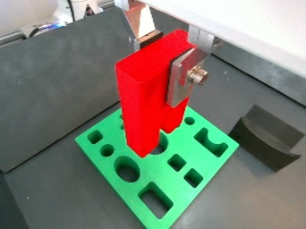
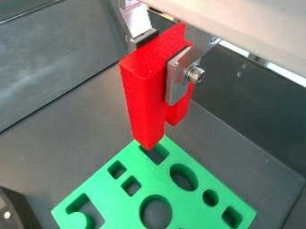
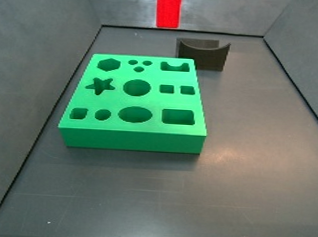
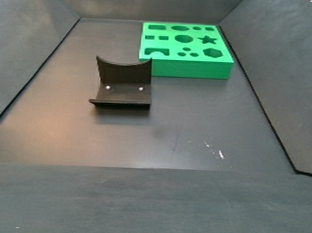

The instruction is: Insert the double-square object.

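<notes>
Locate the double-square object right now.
Held upright in the gripper, the double-square object hangs above the green block in both wrist views.

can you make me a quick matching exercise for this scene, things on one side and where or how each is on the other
Things:
1. double-square object
2. green block
3. dark grey notched block
4. tool

States:
A. lies on the floor, full of shaped holes
B. held upright above the green block
C. stands on the floor apart from the green block
D. shut on the red piece

Pairs: 1-B, 2-A, 3-C, 4-D
</notes>
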Robot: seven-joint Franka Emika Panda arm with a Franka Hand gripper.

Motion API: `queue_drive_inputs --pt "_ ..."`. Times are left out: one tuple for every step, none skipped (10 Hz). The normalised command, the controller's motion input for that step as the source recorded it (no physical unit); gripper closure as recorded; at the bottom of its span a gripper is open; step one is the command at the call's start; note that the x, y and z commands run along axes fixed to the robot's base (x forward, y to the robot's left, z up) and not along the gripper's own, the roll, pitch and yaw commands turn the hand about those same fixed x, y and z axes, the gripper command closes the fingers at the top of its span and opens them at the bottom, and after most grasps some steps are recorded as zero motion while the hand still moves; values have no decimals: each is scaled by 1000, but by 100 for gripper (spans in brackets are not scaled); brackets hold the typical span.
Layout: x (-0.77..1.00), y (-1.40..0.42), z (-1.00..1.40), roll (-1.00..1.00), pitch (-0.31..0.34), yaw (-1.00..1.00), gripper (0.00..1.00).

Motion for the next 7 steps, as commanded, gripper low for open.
queue_drive_inputs --pt "491 283 -583 26 51 -691 100" --pt "526 343 -611 39 76 -629 100" --pt "551 389 -697 50 109 -577 100" --pt "557 403 -731 59 123 -560 100" --pt "523 337 -614 19 76 -649 100" --pt "386 251 -506 0 14 -789 100" --pt "169 106 -411 0 0 -974 100"
